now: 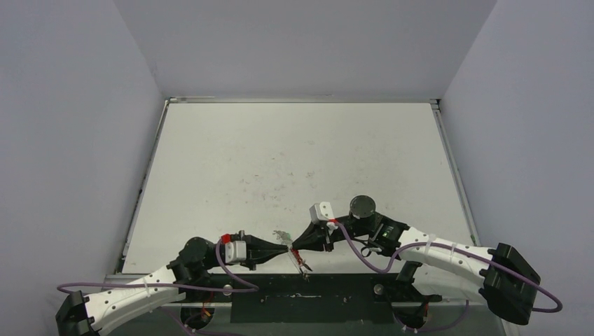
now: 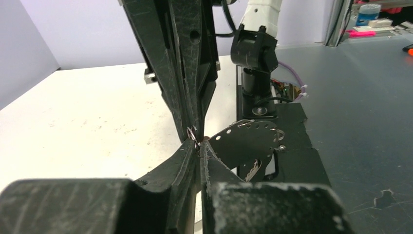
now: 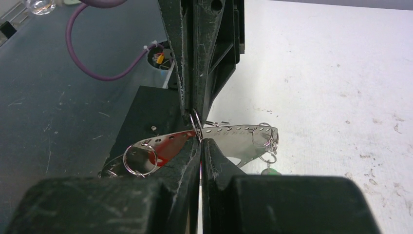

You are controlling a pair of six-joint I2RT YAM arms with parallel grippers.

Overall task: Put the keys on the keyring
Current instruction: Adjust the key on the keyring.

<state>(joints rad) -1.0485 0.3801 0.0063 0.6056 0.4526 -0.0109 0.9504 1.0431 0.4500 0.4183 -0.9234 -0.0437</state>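
The left end effector (image 1: 283, 246) and right end effector (image 1: 295, 243) meet tip to tip above the near edge of the bench (image 1: 294, 154), both clenched; the keyring (image 3: 234, 134), seen here as a curved silvery perforated strip hung with small split rings, hangs in the air between them; the left grips the strip's edge, the right pinches one small ring (image 3: 196, 121) at its top; the black fingers hide the pinch itself; a green-tagged key (image 3: 270, 171) dangles from a ring on the bench side; a red-tagged key (image 1: 296, 253) hangs below the tips; under them lies the black base plate (image 1: 308, 288); a purple cable (image 1: 364, 255) loops along the right arm.
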